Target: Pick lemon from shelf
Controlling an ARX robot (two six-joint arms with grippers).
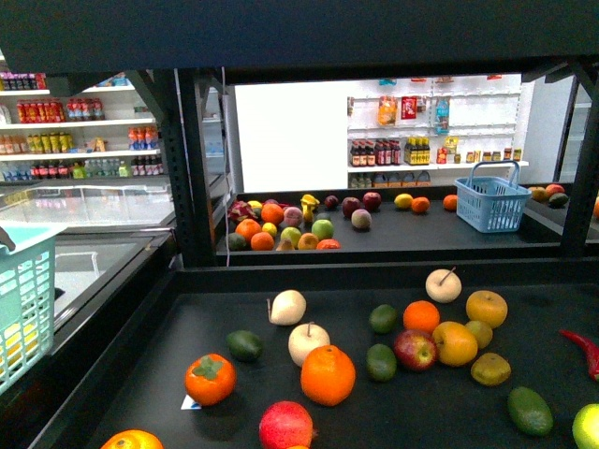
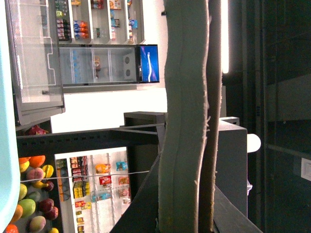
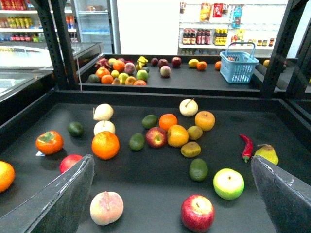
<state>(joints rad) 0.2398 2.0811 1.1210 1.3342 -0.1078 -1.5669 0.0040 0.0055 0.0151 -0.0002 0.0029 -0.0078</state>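
I see the lemon on the far tier of the shelf, at about 1 o'clock in the front view. An orange sits just beside it at 3 o'clock, and a blue basket stands farther that way. My right fingers are spread wide above the near tier, gripping nothing. My left fingers are clenched together.

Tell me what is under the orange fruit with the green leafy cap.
A small white slip pokes out from beneath the orange fruit onto the black shelf. The rest of the slip is covered by the fruit; any print is too small to read.
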